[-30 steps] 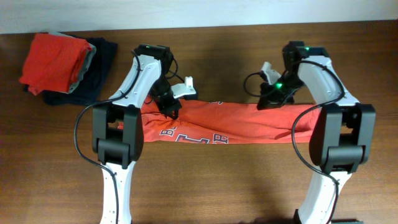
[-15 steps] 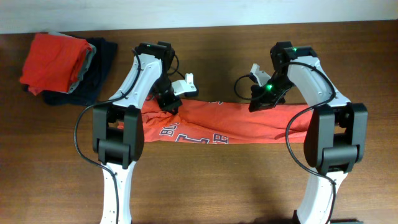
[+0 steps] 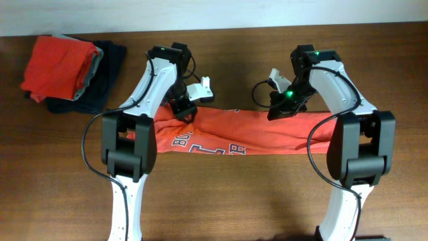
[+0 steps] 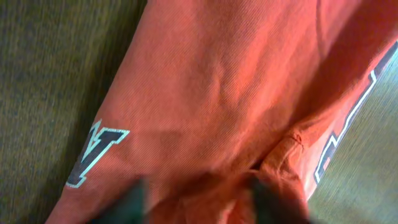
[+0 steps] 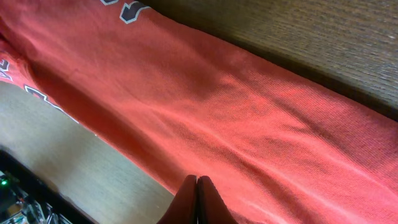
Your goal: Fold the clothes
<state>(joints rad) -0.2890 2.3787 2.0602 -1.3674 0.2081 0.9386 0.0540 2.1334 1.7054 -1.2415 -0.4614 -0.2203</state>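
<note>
1. Centrally, an orange-red T-shirt [image 3: 247, 134] is seen folded into a long band across the wooden table [image 3: 221, 201], with navy-and-white lettering showing near its left end.
2. Fingers [image 4: 134, 202] of the left gripper [image 3: 184, 112] are parted, with cloth bunched between them at the band's far edge.
3. Fingers [image 5: 188, 202] of the right gripper [image 3: 271, 114] are pressed together just over the cloth; any pinch cannot be told.

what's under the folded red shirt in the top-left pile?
Under the red shirt, a strip of a grey garment and a navy garment show. Anything else between or below them is covered.
</note>
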